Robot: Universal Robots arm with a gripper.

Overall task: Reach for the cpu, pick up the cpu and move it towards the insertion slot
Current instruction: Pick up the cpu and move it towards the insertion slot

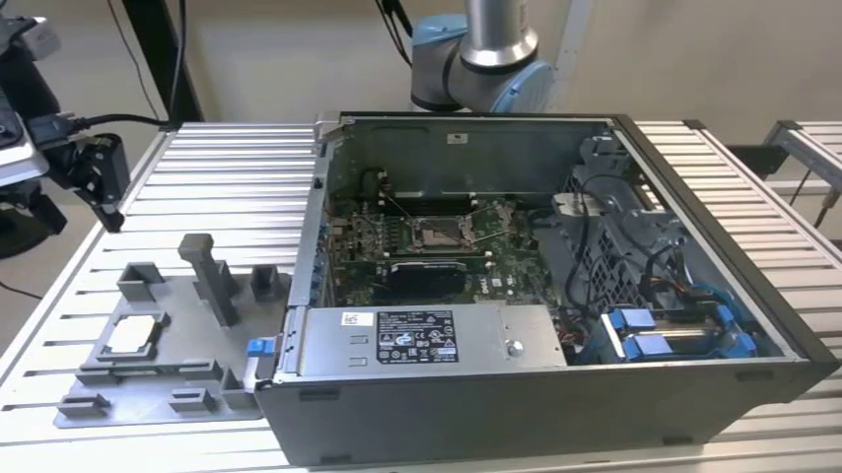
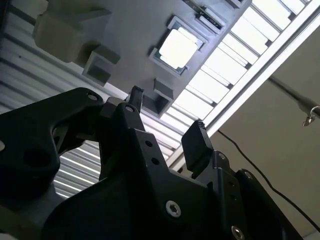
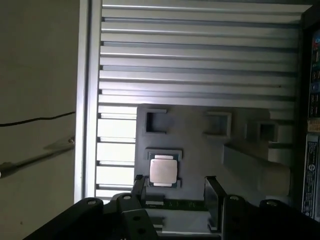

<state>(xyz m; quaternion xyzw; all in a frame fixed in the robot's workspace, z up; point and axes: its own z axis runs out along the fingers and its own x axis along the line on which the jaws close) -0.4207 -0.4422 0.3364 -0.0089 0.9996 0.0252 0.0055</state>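
While the cpu (image 3: 162, 170) lies seated in the grey fixture (image 3: 200, 145) pocket, squared for pickup, we hold the claw (image 3: 175, 192) spread wide and empty | cpu just ahead of its fingertips, untouched | insertion slot (image 1: 437, 235) well apart, inside the computer case (image 1: 526, 414).

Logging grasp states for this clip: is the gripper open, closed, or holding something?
Gripper: open, holding nothing; the flat square silvery cpu lies ungrasped in the grey plastic fixture.

Beige wall (image 1: 263, 59), slatted metal tbl (image 1: 217, 192)
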